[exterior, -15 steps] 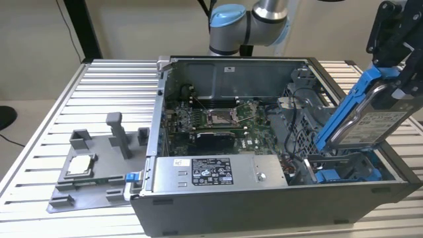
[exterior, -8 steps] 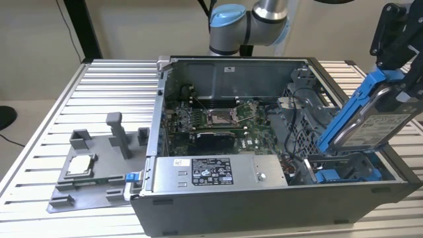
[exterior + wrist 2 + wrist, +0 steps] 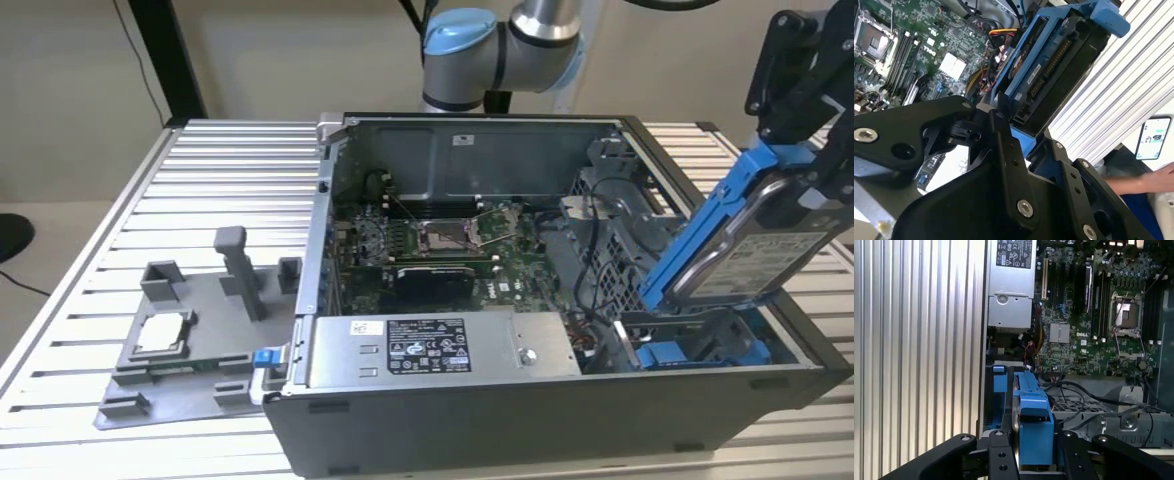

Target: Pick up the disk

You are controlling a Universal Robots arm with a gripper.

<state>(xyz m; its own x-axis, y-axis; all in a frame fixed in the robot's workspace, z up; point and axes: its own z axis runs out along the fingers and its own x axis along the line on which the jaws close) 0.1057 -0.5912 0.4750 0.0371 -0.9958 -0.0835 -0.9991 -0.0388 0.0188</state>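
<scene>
A ribbed metal table (image 3: 200,190) carries an open computer case (image 3: 534,400), which takes up most of the exterior view's right half. Inside the case lie the motherboard (image 3: 427,250) at the middle and a long grey power supply (image 3: 441,345) along the near wall. To the case's left, on the table, sits a grey fixture plate (image 3: 187,350) with upright posts and a small square chip (image 3: 160,332) in a pocket.

The arm (image 3: 501,45) rises behind the case at the far side. At the right edge the black gripper (image 3: 817,165) holds the disk (image 3: 741,235), pinched by its blue bracket. The disk is lifted and tilted steeply, its lower end just above the blue drive bay (image 3: 694,350) in the case's near right corner.

In the first wrist view the fingers (image 3: 999,460) press against both sides of the bracket. In the second wrist view a person's hand (image 3: 1154,181) shows off the table.
</scene>
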